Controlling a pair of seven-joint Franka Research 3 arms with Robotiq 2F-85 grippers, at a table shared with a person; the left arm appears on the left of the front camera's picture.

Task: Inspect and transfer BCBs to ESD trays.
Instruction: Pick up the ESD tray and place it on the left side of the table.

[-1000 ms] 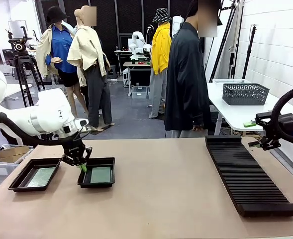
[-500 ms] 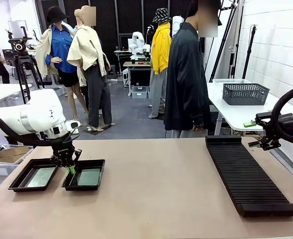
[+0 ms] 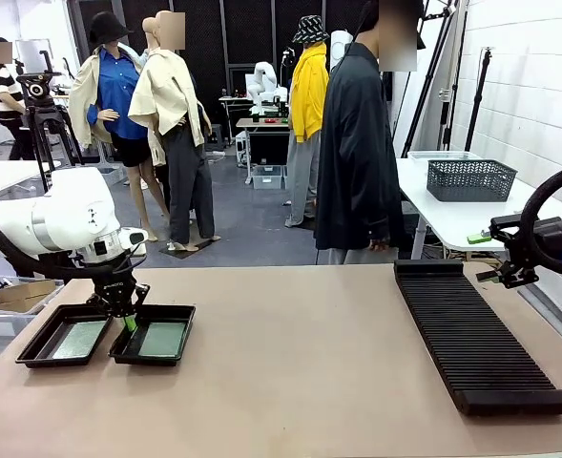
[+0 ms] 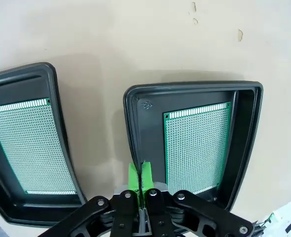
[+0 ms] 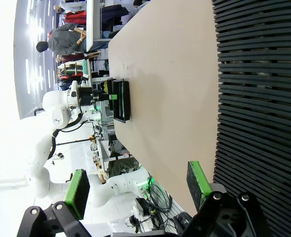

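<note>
The left gripper [image 4: 139, 174] is clamped on the left rim of the right tray [image 3: 154, 341], which sits just beside the left tray [image 3: 66, 335]; each holds a board [image 4: 197, 145], apparently flat. The right gripper [image 5: 135, 187] hangs open above the rack [image 3: 471, 339].

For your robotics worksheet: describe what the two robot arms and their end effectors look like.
Both arms are smooth, white and rounded; the left arm shows bulky joints. Each end effector is black with bolted linkages and two green-padded fingers. The right arm carries a looping black cable and a small blue light.
</note>
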